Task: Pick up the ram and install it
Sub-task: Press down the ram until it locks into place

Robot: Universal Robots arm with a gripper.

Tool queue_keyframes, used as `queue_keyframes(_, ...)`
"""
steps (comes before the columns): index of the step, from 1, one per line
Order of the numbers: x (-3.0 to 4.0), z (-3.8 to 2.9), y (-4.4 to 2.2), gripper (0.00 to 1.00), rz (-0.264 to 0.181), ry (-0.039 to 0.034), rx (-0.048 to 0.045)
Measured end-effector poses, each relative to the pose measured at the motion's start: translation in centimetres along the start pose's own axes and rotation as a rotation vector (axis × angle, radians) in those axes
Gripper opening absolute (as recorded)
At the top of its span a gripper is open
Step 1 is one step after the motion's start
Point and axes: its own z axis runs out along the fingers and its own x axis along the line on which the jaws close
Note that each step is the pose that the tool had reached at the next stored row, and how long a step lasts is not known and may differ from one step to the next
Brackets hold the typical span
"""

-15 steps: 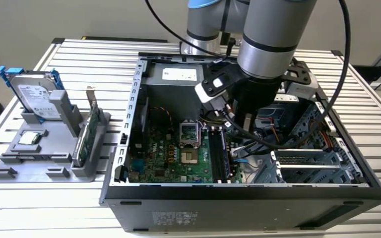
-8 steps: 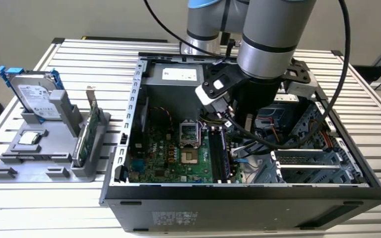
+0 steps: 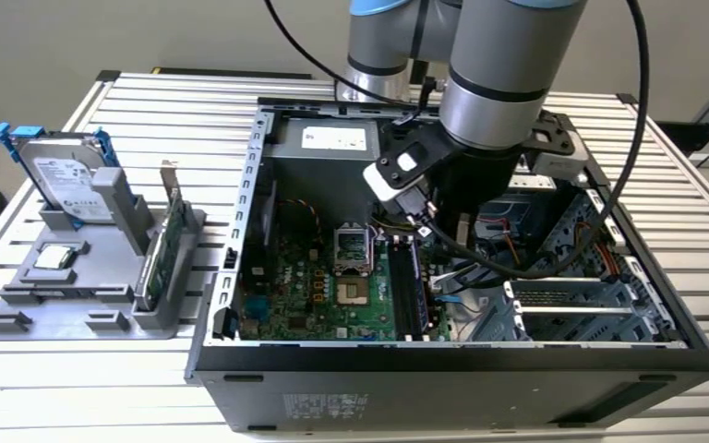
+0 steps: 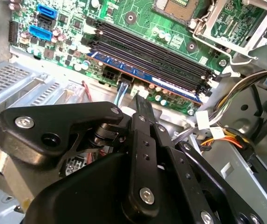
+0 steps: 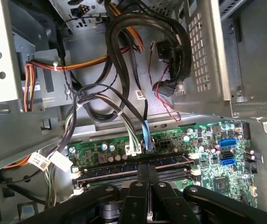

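— What's the setting?
— A slatted metal table [image 3: 145, 88] carrying an open computer case [image 3: 453, 355]; the gripper [image 4: 140, 95] hangs inside, centre frame.
— And the ram [image 4: 145, 75]?
— Seated in the outermost slot, mid-frame in both wrist views; jaws closed together, holding nothing.

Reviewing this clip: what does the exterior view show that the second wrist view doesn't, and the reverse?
Exterior view alone: the grey parts stand outside the case, holding the hard drive and green card.

Second wrist view alone: the blue ram lying along the outermost memory slot, with the gripper right above it, and blue connectors at the board's edge.

Both: the green motherboard and its processor socket.
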Motion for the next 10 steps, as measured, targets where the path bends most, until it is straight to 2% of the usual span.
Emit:
queue_keyframes(5, 0.14, 0.05, -0.04, 0.0, -0.018, 0.0071, 0.0027)
queue_keyframes(10, 0.59, 0.17, -0.12, 0.0, -0.026, 0.0081, 0.0071)
